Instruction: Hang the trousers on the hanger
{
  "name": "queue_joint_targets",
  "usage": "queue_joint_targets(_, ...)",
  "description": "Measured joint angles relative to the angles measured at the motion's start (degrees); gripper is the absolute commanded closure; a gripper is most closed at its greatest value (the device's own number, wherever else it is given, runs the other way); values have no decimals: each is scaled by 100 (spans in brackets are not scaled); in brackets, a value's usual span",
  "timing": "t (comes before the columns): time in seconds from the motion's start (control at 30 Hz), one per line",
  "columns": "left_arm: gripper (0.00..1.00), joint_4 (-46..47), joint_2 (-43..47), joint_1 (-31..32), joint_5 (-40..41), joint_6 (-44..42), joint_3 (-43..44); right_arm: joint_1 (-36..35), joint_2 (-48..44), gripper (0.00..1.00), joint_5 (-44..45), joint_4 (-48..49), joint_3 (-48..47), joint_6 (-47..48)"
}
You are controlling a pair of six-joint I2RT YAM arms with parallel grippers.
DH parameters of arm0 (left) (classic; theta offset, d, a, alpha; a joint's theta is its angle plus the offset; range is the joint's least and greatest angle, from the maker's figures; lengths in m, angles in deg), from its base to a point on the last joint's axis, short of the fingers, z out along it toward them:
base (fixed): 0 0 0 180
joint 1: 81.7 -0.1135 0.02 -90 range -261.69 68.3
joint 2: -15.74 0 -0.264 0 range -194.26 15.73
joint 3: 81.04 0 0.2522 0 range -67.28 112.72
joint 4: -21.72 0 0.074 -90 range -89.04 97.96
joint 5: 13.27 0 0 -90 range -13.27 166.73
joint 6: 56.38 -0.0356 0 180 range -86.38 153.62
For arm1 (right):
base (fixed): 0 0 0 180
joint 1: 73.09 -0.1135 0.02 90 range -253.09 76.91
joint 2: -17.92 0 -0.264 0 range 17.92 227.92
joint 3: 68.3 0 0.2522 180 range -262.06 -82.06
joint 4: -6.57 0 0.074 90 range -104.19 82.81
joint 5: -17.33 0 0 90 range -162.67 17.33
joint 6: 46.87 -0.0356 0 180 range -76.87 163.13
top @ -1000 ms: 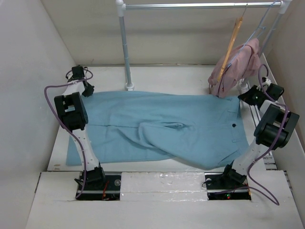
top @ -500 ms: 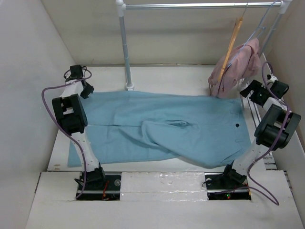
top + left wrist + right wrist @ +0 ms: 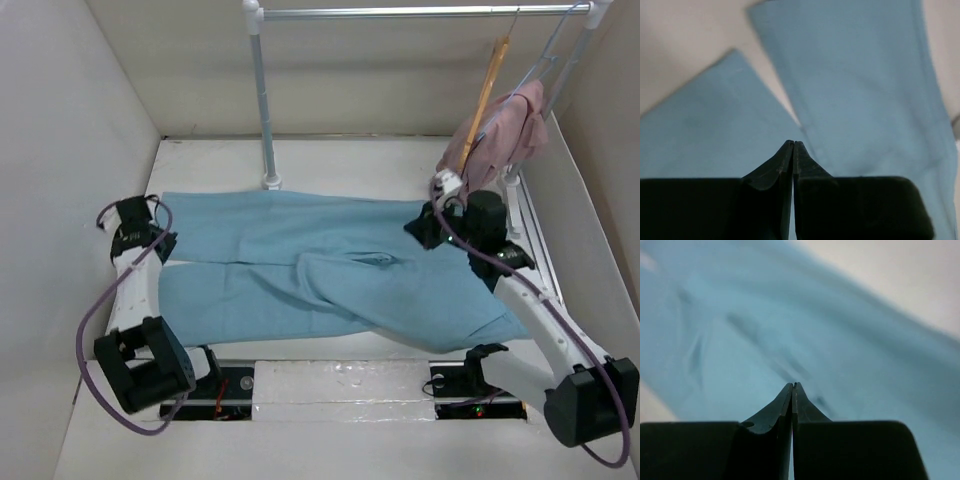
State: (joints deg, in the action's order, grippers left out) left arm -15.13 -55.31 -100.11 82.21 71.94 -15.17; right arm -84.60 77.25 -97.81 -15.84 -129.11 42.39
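Left claw (image 3: 792, 144): clenched, empty, over the gap where the two legs of the trousers (image 3: 330, 270) part. The trousers lie flat across the tabletop (image 3: 340, 160), nowhere near hung. Right claw (image 3: 792, 385): also clenched on nothing, above the cloth toward the waist end. Open both before you go down, and pinch one edge, not a fold. The hanger (image 3: 486, 90) hangs on the rail (image 3: 420, 12) far right, beside a pink garment (image 3: 515, 125).
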Motion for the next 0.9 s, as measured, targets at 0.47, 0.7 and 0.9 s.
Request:
queue_joint_targets(0.47,61,-1716,452,-2267,-122,734,-673,-1635,-769,68,-236,-2361,457,1703)
queue_joint_targets(0.7,55,-1967,302,-2284,291,1130,-730,-1814,-841,66,-140,-2684,74,1862)
queue_joint_targets(0.9,53,-1556,-573,-1899,459,1097,-498,-2033,-931,65,-92,-2706,66,1904)
